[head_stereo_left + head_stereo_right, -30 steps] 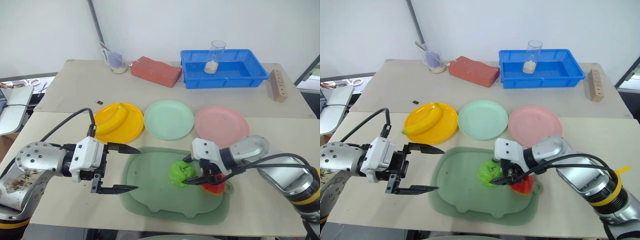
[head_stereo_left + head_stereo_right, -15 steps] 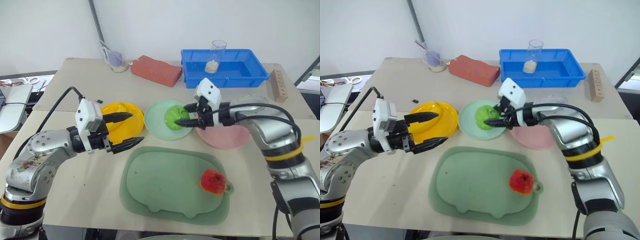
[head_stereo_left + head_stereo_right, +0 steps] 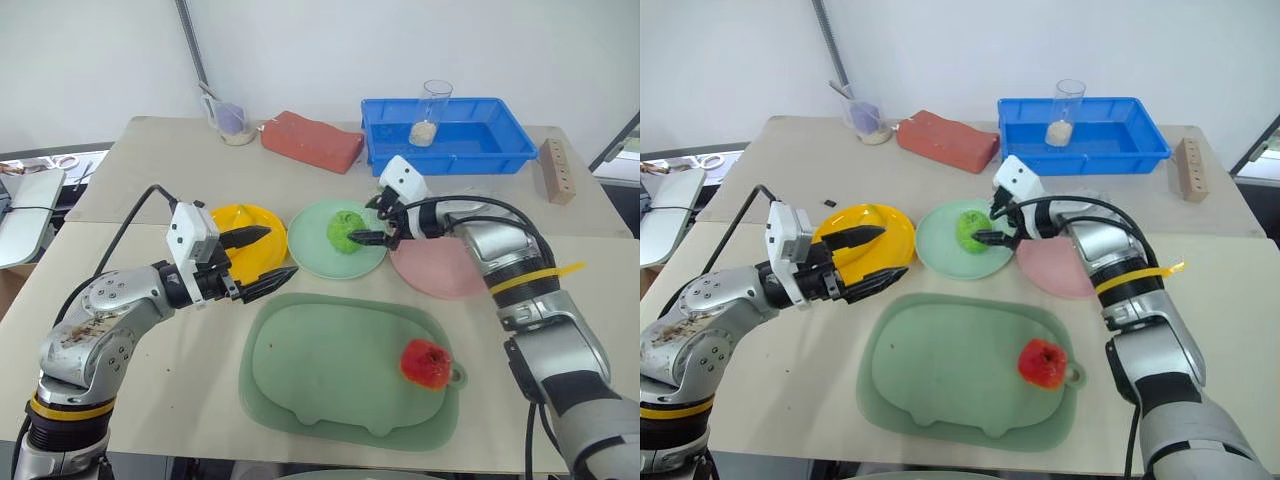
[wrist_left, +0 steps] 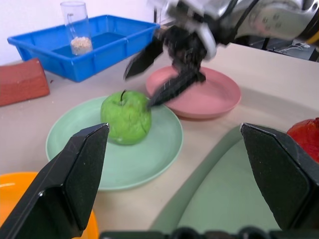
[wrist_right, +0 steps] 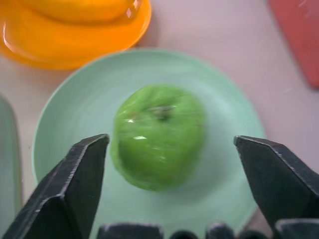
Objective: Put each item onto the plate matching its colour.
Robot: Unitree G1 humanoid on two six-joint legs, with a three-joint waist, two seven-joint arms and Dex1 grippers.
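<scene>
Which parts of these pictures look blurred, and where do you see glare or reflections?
Left wrist view: the right hand over the pink plate is smeared by motion blur, while the green apple is fairly crisp. Right wrist view: the green apple looks soft, with small white highlights on its skin; the yellow plate has shiny reflections. Head views: even light, soft shadows.

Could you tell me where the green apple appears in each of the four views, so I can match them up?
Left eye view: green apple sits on the mint plate, centre.
Right eye view: same spot, centre.
Left wrist view: left of centre.
Right wrist view: centre.
Shared landmark: the mint plate under it.
</scene>
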